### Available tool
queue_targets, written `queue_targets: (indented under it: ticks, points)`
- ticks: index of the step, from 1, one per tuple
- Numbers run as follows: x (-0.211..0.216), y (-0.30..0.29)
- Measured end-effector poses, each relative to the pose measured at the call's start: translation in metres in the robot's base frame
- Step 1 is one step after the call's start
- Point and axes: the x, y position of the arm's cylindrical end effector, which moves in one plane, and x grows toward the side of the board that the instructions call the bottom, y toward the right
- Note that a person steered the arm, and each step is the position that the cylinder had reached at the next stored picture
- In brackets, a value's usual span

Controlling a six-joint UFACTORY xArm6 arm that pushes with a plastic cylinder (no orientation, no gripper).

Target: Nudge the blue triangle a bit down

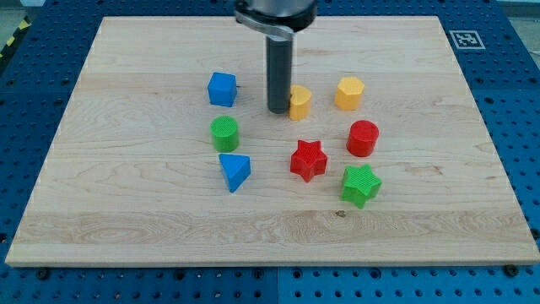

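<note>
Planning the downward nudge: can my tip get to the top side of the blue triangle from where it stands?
Probably yes, by a detour. My tip is beside the small yellow block; the green cylinder sits right above the blue triangle, leaving a narrow gap.

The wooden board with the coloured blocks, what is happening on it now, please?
An arm with a dark rod works on the wooden board. My tip stands beside a small yellow block, at its left in the view. The blue triangle, which should go a bit down, lies lower left of the tip, under the green cylinder, not touched.
</note>
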Motion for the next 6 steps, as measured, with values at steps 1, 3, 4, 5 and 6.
queue_targets:
  ticks: [1,3,4,5,6]
  points:
    - [-0.001,0.025]
    - [0.008,0.045]
    - [0.045,-0.004]
    - [0.087,-0.037]
    - [0.129,-0.024]
